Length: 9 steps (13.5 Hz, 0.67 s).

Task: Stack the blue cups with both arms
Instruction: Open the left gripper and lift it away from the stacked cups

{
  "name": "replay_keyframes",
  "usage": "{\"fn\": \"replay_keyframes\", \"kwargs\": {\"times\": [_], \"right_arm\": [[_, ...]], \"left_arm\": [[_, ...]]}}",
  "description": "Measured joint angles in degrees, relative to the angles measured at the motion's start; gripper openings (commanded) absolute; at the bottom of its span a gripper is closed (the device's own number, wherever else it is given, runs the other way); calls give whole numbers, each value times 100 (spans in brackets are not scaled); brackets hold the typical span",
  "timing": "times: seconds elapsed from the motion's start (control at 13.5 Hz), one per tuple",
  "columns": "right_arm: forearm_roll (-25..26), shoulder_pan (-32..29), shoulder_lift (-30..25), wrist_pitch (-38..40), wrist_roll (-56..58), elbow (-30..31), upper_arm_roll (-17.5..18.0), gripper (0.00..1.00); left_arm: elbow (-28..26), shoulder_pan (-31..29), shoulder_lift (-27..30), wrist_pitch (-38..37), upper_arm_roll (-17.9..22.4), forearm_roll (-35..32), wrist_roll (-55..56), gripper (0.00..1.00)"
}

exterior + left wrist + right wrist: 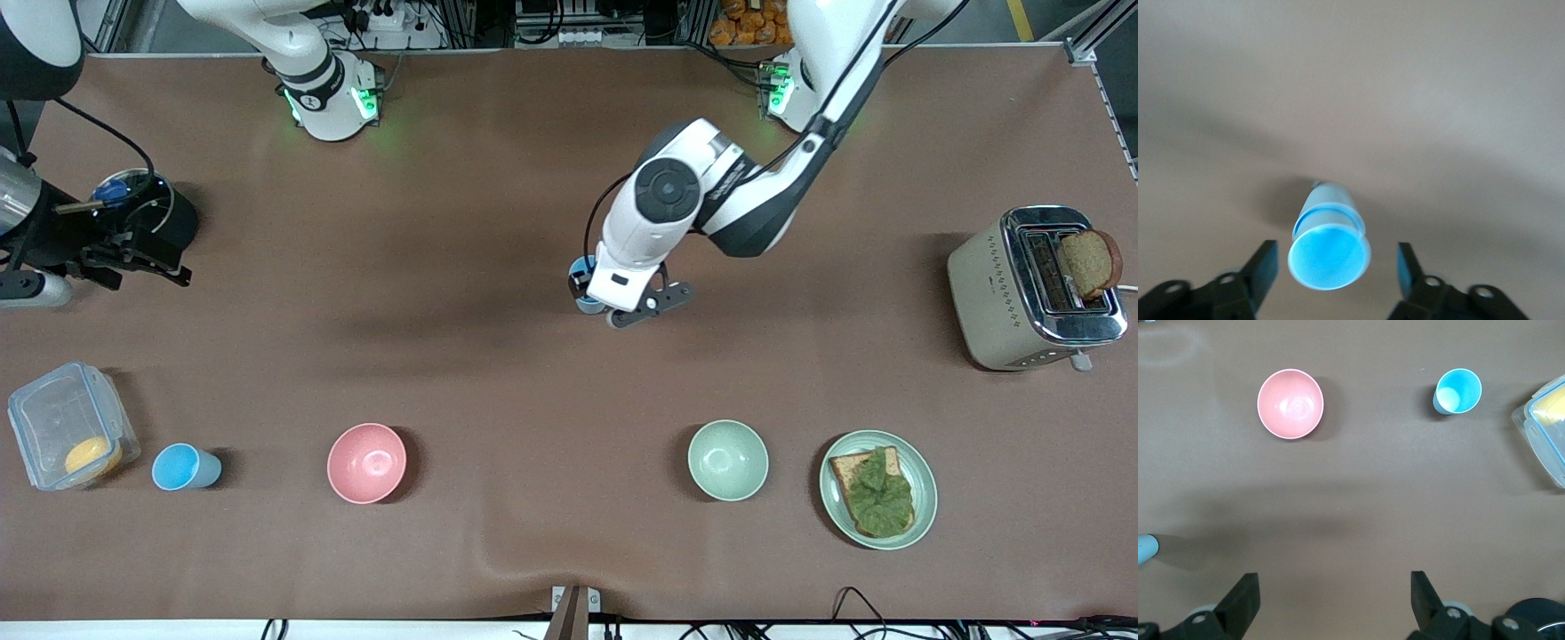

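Cups: three blue ones show. Two stand nested upright in the middle of the table (498, 373), mostly hidden under the left arm's wrist in the front view; call them the middle cups (1328, 250). In the left wrist view they show as two cups nested, a second rim ringing the wall below the top rim.
Third cup: the lone cup (184, 467) stands upright in the row nearest the front camera, between the clear lidded box (71, 437) and the pink bowl (366, 462), toward the right arm's end.
Left gripper (1337, 277): well above the middle cups, fingers spread wide, touching nothing.
Right gripper (1335, 603): up in the air over bare table at the right arm's end, fingers parted and empty; the lone cup (1457, 391) and pink bowl (1290, 403) lie well apart from it.
Other things: pale green bowl (727, 460), plate of toast with lettuce (878, 488), toaster (1036, 286).
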State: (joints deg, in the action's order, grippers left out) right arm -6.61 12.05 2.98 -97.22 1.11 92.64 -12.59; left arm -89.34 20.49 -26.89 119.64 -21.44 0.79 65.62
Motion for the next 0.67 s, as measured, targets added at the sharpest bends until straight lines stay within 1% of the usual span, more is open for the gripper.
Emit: {"fn": "replay_keyframes", "kwargs": {"times": [0.07,0.15,0.22,0.3,0.37,0.67], "right_arm": [[3,-129,-5,-10,8,-1,194,100],[52,-281,-17,-22,7,-7,481,100],[151,-334,-36,-35,-25,-21,692,100],[227,-328,-61,-38,-93,-29,823,100],[243,-327,-83,-38,-142,-30,880,100],[248,-422,-102,-102,-152,-26,858,100]], "left_arm": [[229,-232,141,-207,32,-31,-3,100],[425,-514,263,-476,42,-82,-92,100],[572,-786,358,-734,51,-120,-293,100],[675,-1047,445,-957,58,-143,-572,100],[730,-1304,539,-1140,60,-155,-916,100],[810,-2180,1033,-1982,62,-167,-2526,100]]}}
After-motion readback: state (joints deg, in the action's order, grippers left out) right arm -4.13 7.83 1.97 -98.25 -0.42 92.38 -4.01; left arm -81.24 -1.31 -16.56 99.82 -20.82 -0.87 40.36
